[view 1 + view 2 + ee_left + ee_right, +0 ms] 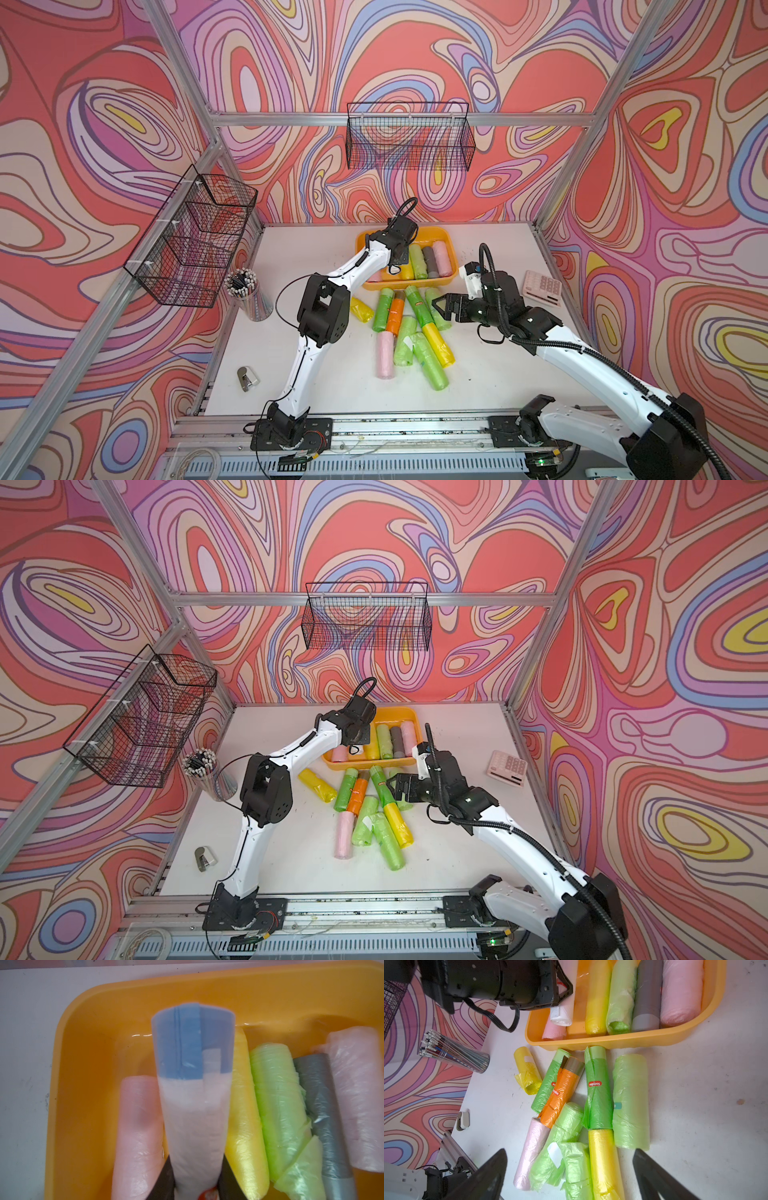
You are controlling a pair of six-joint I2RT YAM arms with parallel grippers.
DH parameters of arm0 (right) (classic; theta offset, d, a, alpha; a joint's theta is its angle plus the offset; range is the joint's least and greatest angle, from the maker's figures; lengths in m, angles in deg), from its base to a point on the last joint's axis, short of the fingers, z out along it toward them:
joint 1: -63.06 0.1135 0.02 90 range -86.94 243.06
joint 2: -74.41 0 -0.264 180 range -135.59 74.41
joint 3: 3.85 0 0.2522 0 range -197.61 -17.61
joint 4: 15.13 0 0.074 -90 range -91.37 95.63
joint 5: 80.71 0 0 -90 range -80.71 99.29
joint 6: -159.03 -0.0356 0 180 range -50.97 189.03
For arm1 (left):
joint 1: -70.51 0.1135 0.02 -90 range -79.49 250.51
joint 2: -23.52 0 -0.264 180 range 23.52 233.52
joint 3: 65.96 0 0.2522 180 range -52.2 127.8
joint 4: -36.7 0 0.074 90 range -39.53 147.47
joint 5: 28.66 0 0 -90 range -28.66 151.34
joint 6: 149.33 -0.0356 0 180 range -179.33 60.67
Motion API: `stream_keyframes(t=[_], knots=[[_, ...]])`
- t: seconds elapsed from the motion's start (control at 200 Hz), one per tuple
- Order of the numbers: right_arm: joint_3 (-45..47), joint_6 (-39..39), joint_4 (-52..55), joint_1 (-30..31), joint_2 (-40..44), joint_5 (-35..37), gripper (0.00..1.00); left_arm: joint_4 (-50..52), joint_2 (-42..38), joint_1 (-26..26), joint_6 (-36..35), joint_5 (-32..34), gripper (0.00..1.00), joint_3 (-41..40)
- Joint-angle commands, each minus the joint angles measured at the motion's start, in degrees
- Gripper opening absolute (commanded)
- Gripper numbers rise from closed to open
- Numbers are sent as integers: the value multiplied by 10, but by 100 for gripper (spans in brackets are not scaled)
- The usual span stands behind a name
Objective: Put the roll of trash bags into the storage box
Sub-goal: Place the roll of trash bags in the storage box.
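White roll of trash bags [193,1109]: clamped tight in left pincer [197,1184], over storage box [83,1076], between pink roll [137,1126] and yellow roll [243,1126] inside. Right pincer [570,1153]: gaping, empty, above loose rolls [598,1093] beside storage box.

We are looking into a robotics lab test cell, not a lived-in room. A frame of bare aluminium profiles [316,119] carries printed swirl-patterned panels [415,50] as walls around a plain white tabletop [478,382]. Two white-and-black arms, the left arm [303,357] and the right arm [590,361], are bolted to a metal rail [415,426] at the table's front edge. We see a slotted cable duct [374,465] and exposed wiring just below it. Black wire baskets [409,137] hang from the frame. The rest looks to us like set-out props: a cup of pencils [245,291], a calculator [542,287], an orange-yellow storage box [415,284] and loose rolls of trash bags [415,316].
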Motion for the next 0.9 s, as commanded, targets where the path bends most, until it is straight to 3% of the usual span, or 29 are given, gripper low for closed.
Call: stream_keyframes(t=[0.0,0.295,0.551,0.891], knots=[[10,-4,4,0,12,6,97,44,22,10,-15,31,9,33],[12,-14,-4,0,3,-3,97,93,72,25,-29,39,9,91],[10,-18,-5,0,-3,-6,97,104,83,38,-32,46,10,93],[1,-17,5,0,-22,-24,98,85,74,40,-49,43,34,92]])
